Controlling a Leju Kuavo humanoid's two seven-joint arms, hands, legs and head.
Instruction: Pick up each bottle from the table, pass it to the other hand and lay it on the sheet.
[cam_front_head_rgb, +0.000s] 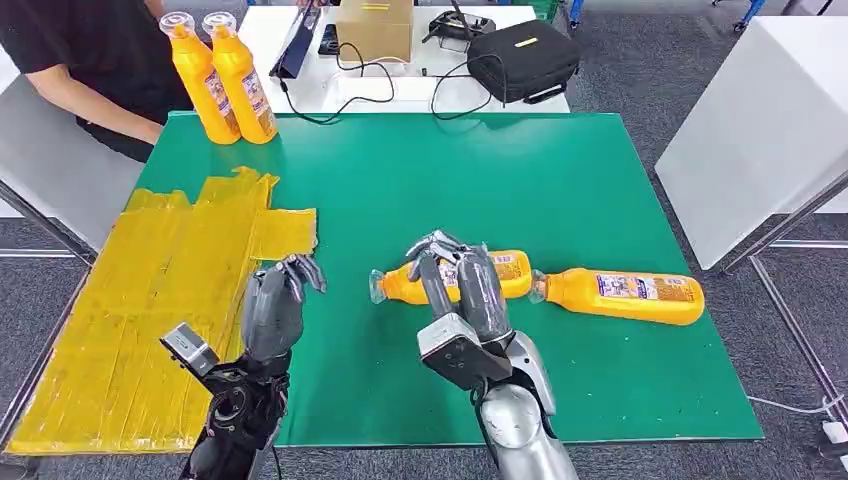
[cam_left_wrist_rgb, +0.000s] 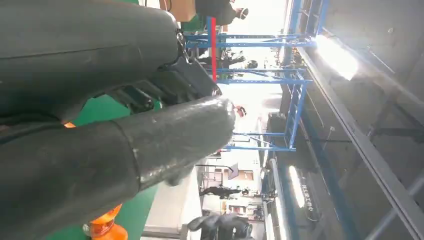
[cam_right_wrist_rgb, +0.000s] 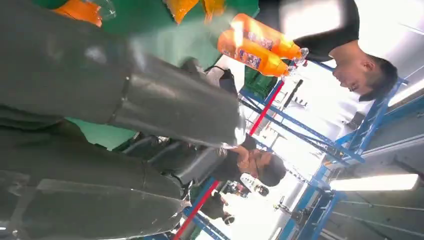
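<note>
We find the right robot hand (cam_front_head_rgb: 458, 285) raised clear of a lying bottle (cam_front_head_rgb: 452, 279) around the desk's (cam_front_head_rgb: 560, 190) middle, the left robot hand (cam_front_head_rgb: 275, 305) empty with fingers apart; full, smooth plastic, best gripped mid-body.

two bottles (cam_front_head_rgb: 600, 294) lying right of sheet (cam_front_head_rgb: 150, 320), on table (cam_front_head_rgb: 420, 180)

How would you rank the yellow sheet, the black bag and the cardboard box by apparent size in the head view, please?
1. yellow sheet, by far the largest
2. black bag
3. cardboard box, though cropped and farther away
</note>
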